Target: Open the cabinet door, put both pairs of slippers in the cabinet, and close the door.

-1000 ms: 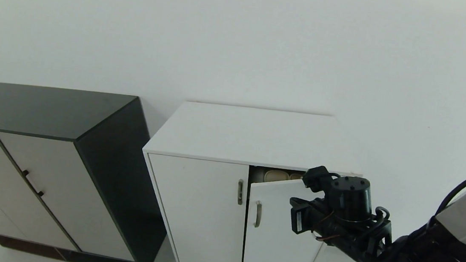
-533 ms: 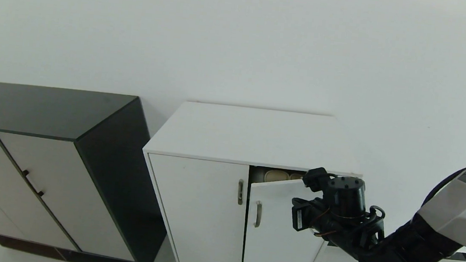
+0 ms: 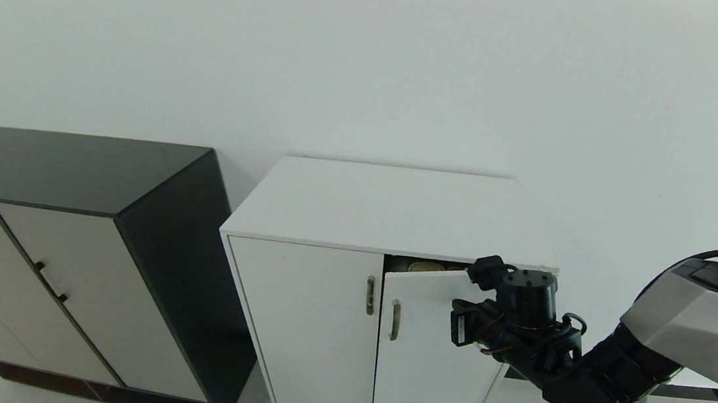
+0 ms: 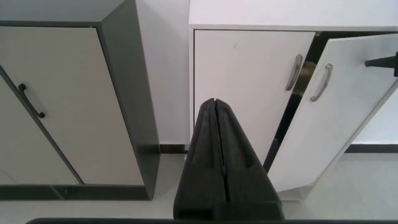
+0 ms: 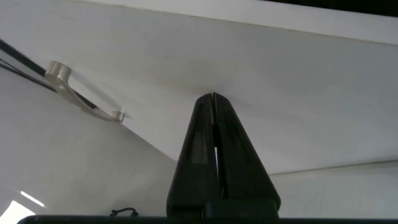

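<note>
Pushing the right door (image 3: 429, 366) of the white cabinet (image 3: 391, 208) nearer to shut than a second ago with the right gripper (image 5: 214, 102), narrowing the dark gap at the door's handle edge, covering more of the slippers (image 3: 426, 267) behind its top edge, and easing the right wrist a little leftward toward the cabinet front. Seeing at far left a dark cabinet (image 3: 105, 170) with two pale doors (image 3: 76, 332) and slim black handles (image 3: 48, 281), standing near the white one with a strip of wall (image 4: 163, 74) between them. Holding the left gripper (image 4: 214, 106) clenched flat on nothing, well back from the furniture and pointing at the white cabinet's left door. Finding the white cabinet's left door (image 3: 301, 327) fully shut, with the left-door handle (image 3: 370, 295) upright near the middle seam. Meeting next the right-door handle (image 3: 394, 319), just beside the first, and leaving that door slightly ajar, hinged along its right side. Glimpsing the slippers as a thin tan sliver inside the cabinet, high up behind the door's top edge, without being able to count them. Resting the right gripper, clenched and grasping nothing, tip-first against the front face of the right door, to the right of its handle and in the door's upper half.
</note>
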You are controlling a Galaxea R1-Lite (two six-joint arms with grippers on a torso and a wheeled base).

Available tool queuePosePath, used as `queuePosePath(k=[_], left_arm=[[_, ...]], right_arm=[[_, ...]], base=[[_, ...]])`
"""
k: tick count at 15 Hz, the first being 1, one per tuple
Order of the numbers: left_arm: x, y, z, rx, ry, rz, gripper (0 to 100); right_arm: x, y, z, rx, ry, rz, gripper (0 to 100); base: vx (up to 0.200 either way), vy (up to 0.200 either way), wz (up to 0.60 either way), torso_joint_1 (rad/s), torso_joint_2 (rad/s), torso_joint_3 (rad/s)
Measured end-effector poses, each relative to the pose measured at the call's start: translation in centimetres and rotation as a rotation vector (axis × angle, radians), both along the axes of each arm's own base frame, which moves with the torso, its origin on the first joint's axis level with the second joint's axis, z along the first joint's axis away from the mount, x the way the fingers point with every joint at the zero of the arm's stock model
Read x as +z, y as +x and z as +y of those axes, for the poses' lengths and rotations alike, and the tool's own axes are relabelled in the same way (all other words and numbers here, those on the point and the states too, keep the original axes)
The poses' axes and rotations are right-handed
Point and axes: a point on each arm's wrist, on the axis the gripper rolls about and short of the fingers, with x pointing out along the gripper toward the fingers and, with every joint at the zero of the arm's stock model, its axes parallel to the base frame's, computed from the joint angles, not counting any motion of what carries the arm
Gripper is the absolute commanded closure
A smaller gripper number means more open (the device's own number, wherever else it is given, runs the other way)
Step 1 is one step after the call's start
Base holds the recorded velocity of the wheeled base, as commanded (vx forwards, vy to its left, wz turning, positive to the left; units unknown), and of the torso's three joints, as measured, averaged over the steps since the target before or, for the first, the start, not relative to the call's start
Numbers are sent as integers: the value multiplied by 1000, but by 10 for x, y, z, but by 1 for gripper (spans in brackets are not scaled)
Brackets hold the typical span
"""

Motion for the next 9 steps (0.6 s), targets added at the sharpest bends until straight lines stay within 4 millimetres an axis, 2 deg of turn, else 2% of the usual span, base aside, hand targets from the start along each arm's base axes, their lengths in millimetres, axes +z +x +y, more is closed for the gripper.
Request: queuePosePath(k=[9], left_arm=[[0,0,0,0,0,0,100]], right_arm=[[-4,13,-3,-24,6,-6,100]], base=[[0,0,0,0,0,0]])
